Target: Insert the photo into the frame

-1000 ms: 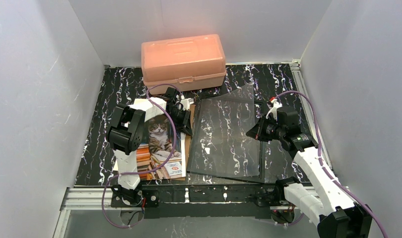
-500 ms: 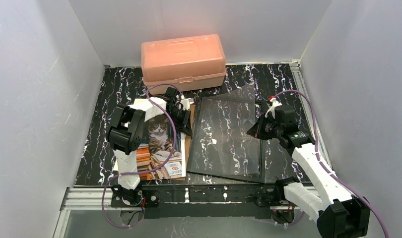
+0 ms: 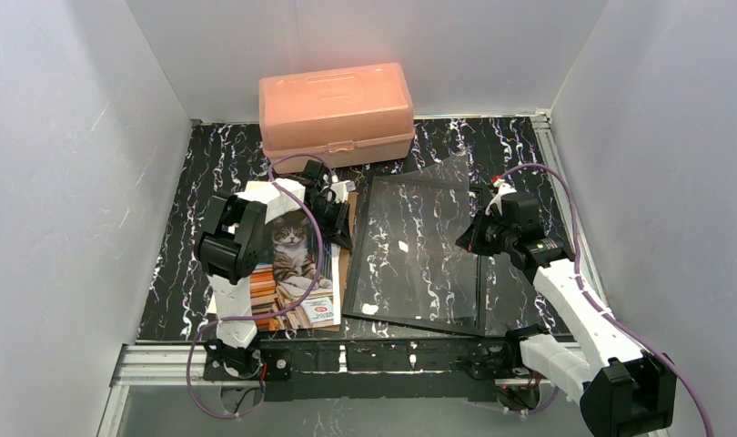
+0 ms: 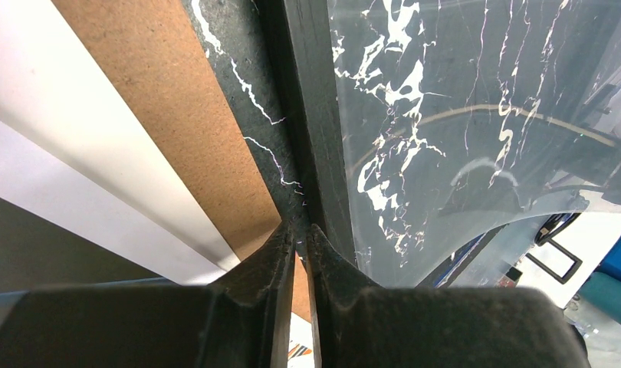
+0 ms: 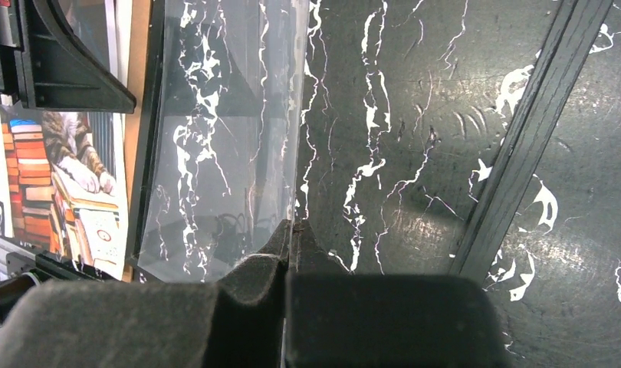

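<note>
Right gripper [image 5: 292, 226], jaws clamped on bowed clear pane [image 5: 223, 115] of thin black rectangular frame [image 4: 311, 115]; left gripper [image 4: 301, 230], jaws near-together, grip unclear. Paper cat photo [image 3: 292, 259], prob. light, floppy, lies on tabletop [image 3: 192, 182] at left; take 1 edge.

Robot test cell, white walls [image 3: 65, 182], marbled table [image 3: 190, 173] (aluminium rail [image 3: 165, 364])

left pincer [image 4: 300, 228] nearly closed, tips down | right pincer [image 5: 293, 225] clamped, arm reaching forward
</note>
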`<state>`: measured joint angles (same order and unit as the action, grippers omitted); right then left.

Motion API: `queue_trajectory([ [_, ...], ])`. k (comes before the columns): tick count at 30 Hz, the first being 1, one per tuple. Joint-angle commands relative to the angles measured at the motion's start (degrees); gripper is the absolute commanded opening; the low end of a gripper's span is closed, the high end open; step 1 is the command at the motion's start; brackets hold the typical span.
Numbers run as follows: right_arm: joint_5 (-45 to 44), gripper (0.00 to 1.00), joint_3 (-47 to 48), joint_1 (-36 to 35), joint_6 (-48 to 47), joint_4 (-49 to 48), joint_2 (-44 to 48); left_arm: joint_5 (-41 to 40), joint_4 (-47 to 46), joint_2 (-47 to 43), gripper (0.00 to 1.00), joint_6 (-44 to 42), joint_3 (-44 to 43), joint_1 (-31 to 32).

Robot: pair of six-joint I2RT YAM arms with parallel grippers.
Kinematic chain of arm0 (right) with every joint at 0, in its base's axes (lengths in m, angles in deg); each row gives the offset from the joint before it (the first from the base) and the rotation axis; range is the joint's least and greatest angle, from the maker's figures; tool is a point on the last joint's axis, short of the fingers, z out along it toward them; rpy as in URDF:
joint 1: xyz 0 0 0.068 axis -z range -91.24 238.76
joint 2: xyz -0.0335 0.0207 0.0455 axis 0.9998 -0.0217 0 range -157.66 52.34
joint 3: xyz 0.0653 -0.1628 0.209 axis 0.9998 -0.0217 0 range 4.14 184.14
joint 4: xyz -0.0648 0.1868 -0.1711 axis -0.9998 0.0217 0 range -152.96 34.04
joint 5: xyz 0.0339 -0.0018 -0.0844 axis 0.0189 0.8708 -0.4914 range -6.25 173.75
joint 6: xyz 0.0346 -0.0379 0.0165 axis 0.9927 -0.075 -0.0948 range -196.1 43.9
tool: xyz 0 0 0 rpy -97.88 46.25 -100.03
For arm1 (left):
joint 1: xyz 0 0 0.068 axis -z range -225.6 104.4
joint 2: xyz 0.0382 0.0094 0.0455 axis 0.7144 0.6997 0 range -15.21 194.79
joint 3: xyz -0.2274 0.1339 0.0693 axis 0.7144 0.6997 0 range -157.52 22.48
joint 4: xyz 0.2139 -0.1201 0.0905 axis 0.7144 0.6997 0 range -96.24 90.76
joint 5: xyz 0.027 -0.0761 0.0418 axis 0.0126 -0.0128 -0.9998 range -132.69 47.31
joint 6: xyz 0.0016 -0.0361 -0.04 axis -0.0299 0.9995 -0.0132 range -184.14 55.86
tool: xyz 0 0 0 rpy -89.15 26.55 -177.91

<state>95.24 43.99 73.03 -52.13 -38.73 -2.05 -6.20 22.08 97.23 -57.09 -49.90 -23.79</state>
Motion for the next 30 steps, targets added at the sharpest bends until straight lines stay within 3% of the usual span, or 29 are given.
queue_trajectory([
  [1, -1.5, 0.01, -0.7, 0.2, -0.4, -2.1, 0.8, 1.6, 1.3, -0.2, 0.1, -0.7, -1.2, -0.3],
  [30, -1.1, 0.01, -5.6, 0.2, 4.3, -9.1, 1.7, 2.1, 1.2, 0.5, 0.08, -0.8, -1.5, -0.3],
])
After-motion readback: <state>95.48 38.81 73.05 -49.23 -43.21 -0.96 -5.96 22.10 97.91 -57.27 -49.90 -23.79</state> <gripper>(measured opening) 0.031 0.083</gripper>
